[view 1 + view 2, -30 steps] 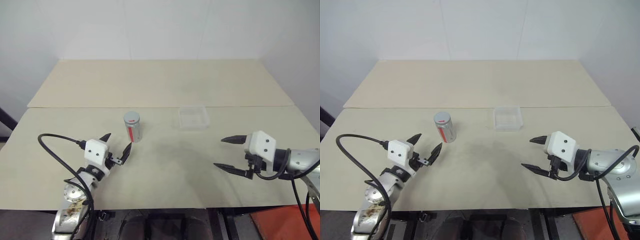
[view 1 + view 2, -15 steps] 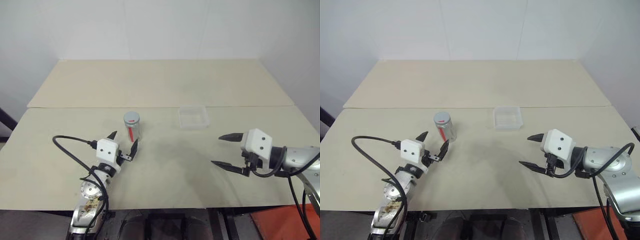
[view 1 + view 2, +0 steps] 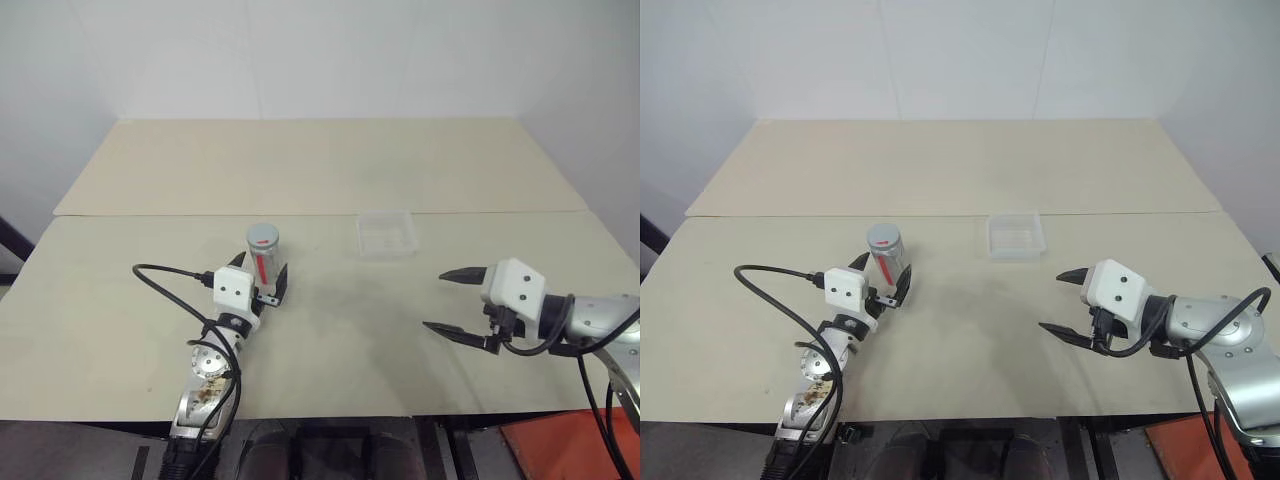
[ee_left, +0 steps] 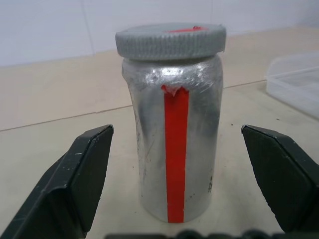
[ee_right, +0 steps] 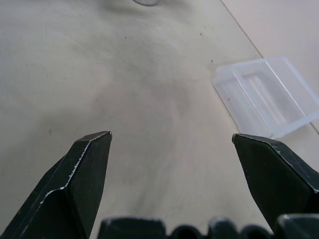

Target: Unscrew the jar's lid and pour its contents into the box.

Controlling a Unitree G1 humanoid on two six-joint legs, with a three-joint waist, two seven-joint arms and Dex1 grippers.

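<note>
Two grippers are at work over the pale beige table [image 3: 330, 170], and neither is pinching anything; the left gripper [image 3: 258, 275] sits low with its black fingers spread wide on either side of the small silver-grey cylindrical jar with a red stripe down its side [image 3: 264, 257], a gap showing between each finger and the metal wall in the left wrist view, so the jar stands upright on its own; the flat grey ridged lid with a red mark on top [image 4: 170, 40] is on the jar, and its contents are hidden; judging from this pose, the left arm is lined up to clamp the body and steady it, leaving the lid free above the fingers for the other arm to twist.

The right gripper [image 3: 452, 303] hangs well apart on the robot's right, fingers spread just as wide and empty, pointing in towards the middle; the shallow square box of clear plastic [image 3: 387, 234] lies beside the jar on the robot's right, near the seam between the two boards; the bare stretch of table between jar and right gripper looks open enough for that arm to swing in; the near edge runs just behind both arms.
</note>
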